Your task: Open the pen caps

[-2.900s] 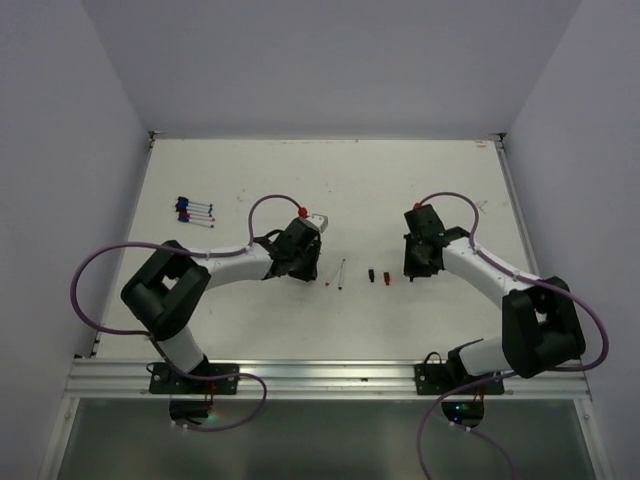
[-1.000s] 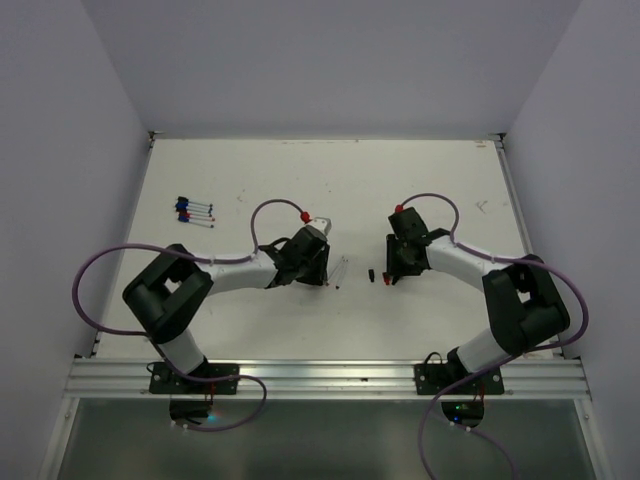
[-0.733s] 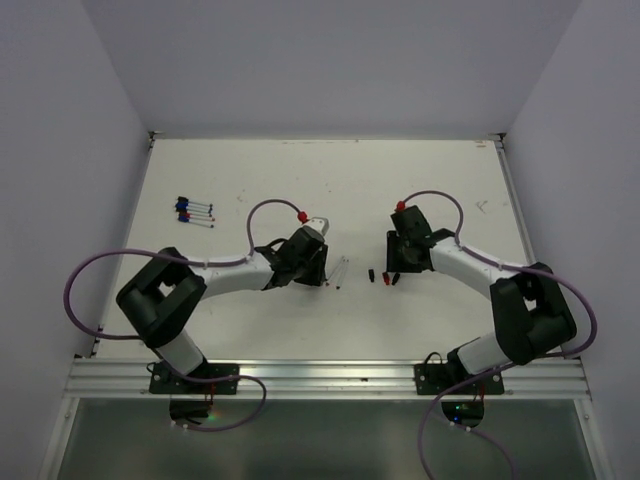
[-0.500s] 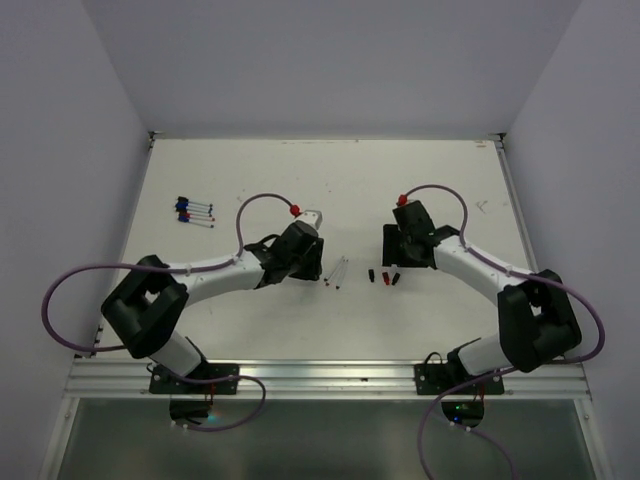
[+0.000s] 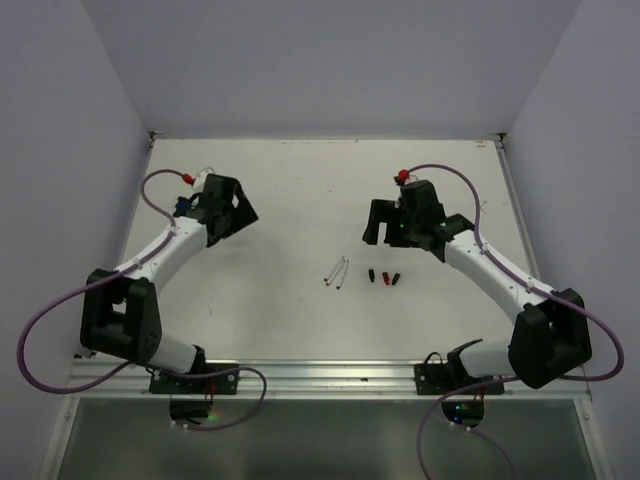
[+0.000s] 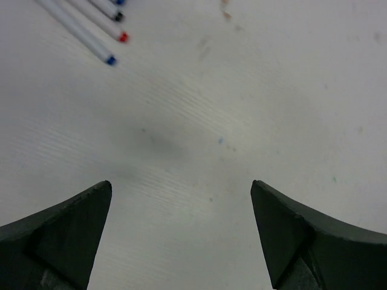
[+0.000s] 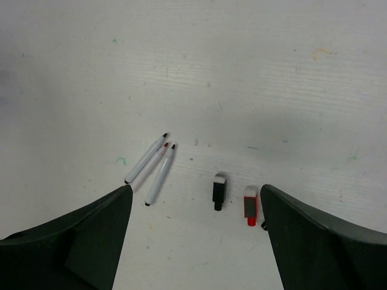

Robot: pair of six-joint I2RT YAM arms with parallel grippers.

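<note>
Three uncapped pens [image 7: 149, 158] lie side by side in the middle of the table, seen from above as a thin white bundle [image 5: 337, 272]. To their right lie the pen caps: a black one [image 7: 218, 190], a red one [image 7: 250, 203], and a third that is mostly hidden behind my right finger. My right gripper [image 7: 196, 188] hangs open above them and holds nothing. Several capped pens [image 6: 91, 42] with blue, red and black ends lie at the far left. My left gripper [image 6: 179, 193] is open over bare table just beside them.
The white table [image 5: 320, 190] is walled at the left, back and right. A metal rail [image 5: 320, 375] runs along its near edge. Purple cables [image 5: 60, 310] loop out from both arms. Faint pen marks dot the table surface.
Both grippers opened and drew away from the middle. The left arm swung up and left to the capped pens, and the right arm rose and moved back. A pen and a cap now lie on the table.
</note>
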